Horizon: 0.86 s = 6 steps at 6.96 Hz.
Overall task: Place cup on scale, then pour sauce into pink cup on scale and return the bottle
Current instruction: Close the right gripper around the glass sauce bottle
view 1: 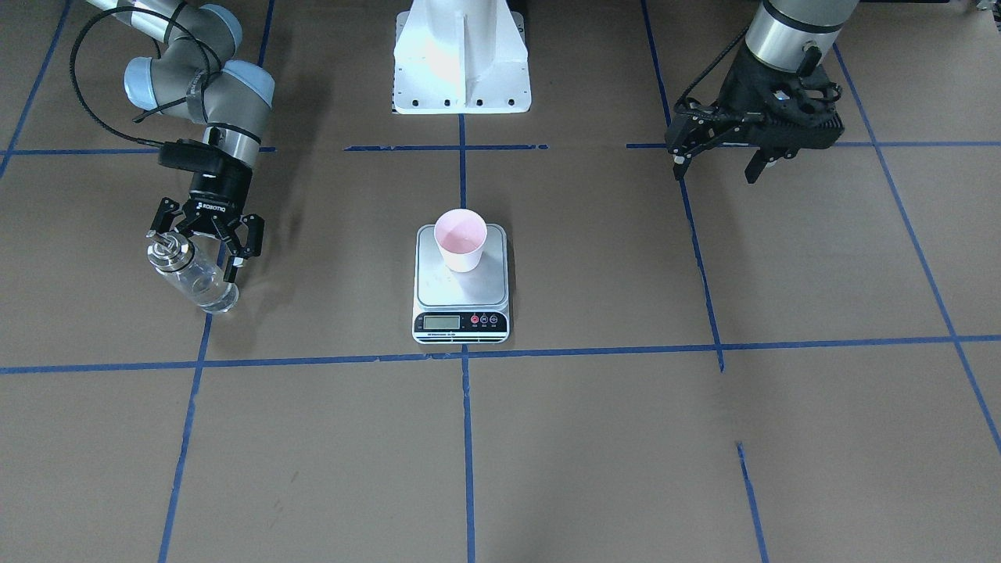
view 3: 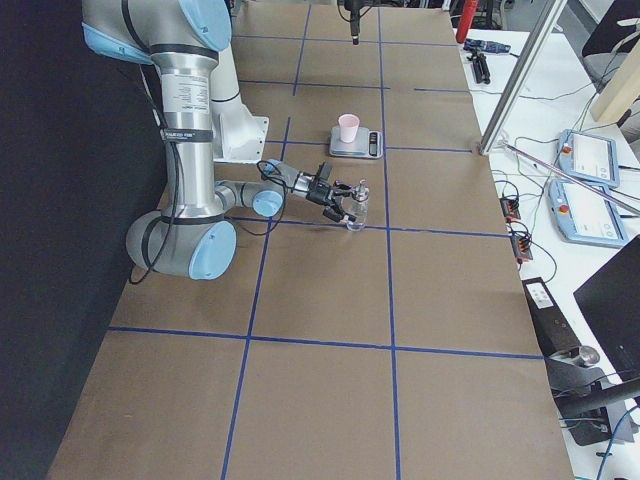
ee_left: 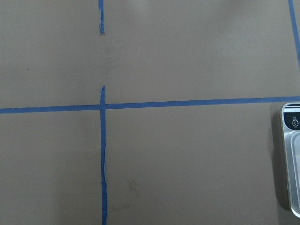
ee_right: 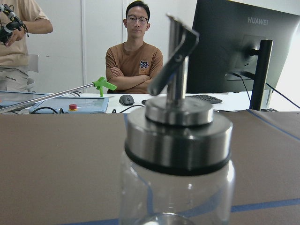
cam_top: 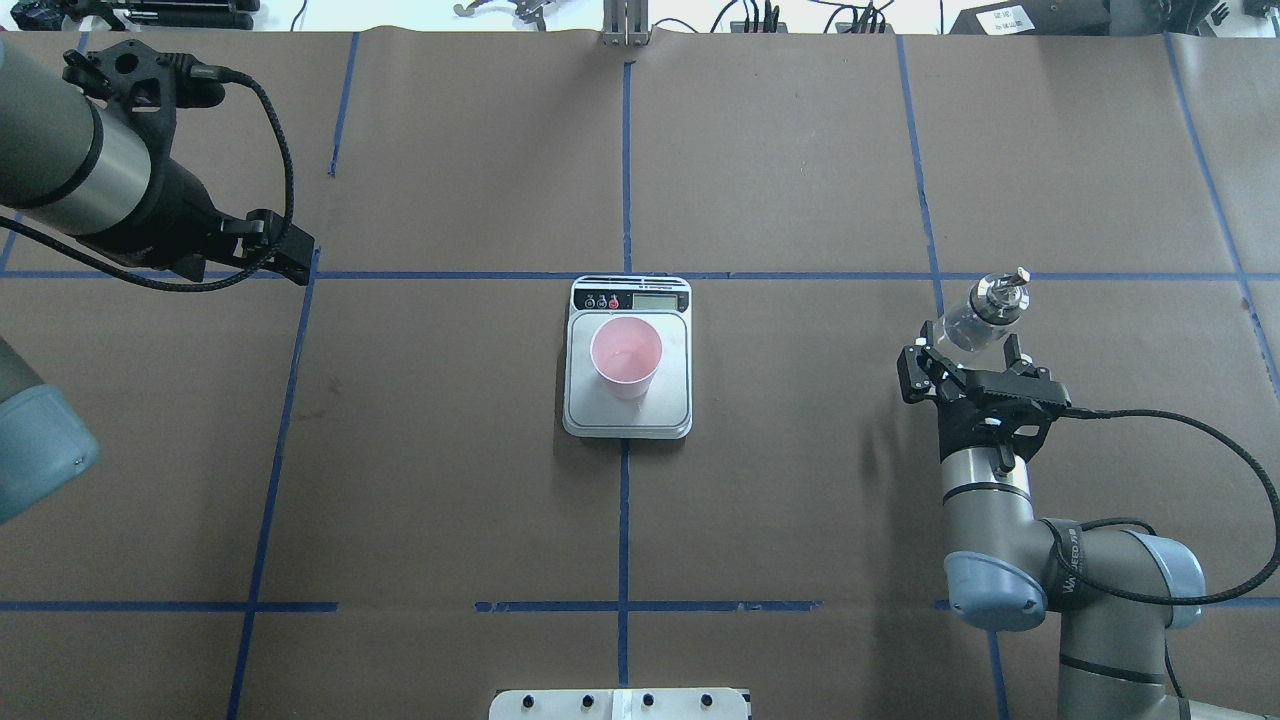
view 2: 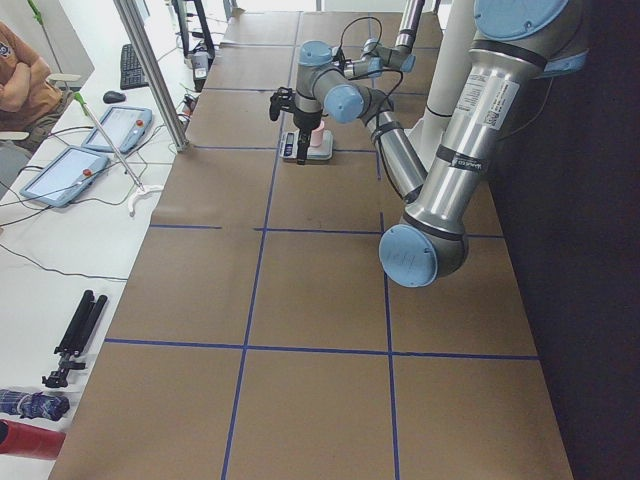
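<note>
My right fingers (view 1: 249, 238) were spread wide on either side of the bottle (view 1: 194, 275), level with the glass below its silver collar. The gap between them was broader than the glass, and I could not make out any contact. The bottle stood on the brown surface (view 1: 594, 438) on my right side, well apart from the scale (view 1: 496, 291), and close to a blue tape line (view 1: 181, 446). In my right wrist view the collar and the thin spout filled the middle of the picture, with the spout angled up and to one side. Beyond the far edge of the surface a person (ee_right: 136, 65) sat with folded arms, beside a dark monitor (ee_right: 234, 42).

The cup (view 1: 461, 241) stood upright on the steel platform of the scale, behind the black strip with the display and round buttons. Its rim was narrower than the platform, so bare steel showed around it. Whether any sauce lay inside the cup I could not tell; I saw only the pale pink inside.

My left fingers (view 1: 755, 166) were also wide apart and held nothing. They hung above the surface on my left side, well away from the scale and the cup. My left wrist view looked straight down on crossing tape lines, with only one edge of the scale showing at its right border.
</note>
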Tool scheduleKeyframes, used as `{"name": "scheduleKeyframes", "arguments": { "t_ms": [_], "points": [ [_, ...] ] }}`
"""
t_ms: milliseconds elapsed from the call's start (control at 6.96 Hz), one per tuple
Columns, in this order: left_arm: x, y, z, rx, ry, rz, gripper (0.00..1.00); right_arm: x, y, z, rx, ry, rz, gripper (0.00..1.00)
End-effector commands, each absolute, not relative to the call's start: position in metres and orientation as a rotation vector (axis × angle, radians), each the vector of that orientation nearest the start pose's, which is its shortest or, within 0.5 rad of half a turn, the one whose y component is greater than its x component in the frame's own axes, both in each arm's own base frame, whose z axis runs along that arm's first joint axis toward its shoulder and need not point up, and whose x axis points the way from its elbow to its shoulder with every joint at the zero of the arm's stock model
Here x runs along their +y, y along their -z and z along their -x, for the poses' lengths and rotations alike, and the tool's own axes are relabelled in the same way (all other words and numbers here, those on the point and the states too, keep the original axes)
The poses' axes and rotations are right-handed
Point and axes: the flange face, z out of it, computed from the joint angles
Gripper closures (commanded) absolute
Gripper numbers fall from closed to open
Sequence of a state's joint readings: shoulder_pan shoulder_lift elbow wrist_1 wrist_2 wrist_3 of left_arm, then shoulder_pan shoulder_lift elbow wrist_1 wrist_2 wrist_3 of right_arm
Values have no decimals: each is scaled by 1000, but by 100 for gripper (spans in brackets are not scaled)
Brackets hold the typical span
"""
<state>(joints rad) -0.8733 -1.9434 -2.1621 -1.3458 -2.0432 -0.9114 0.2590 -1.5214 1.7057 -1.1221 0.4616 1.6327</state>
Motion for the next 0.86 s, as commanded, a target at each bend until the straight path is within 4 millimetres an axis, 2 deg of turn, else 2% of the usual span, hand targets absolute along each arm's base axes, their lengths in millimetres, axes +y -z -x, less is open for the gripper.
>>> {"name": "scheduleKeyframes", "arguments": {
  "t_ms": [0, 718],
  "points": [
    [-447, -231, -261, 842, 44, -173, 0, -353, -495, 437, -466, -619, -1148, 1],
    [-448, -231, -261, 841, 50, -171, 0, -363, -494, 444, -458, -629, -1152, 1]
  ]
}}
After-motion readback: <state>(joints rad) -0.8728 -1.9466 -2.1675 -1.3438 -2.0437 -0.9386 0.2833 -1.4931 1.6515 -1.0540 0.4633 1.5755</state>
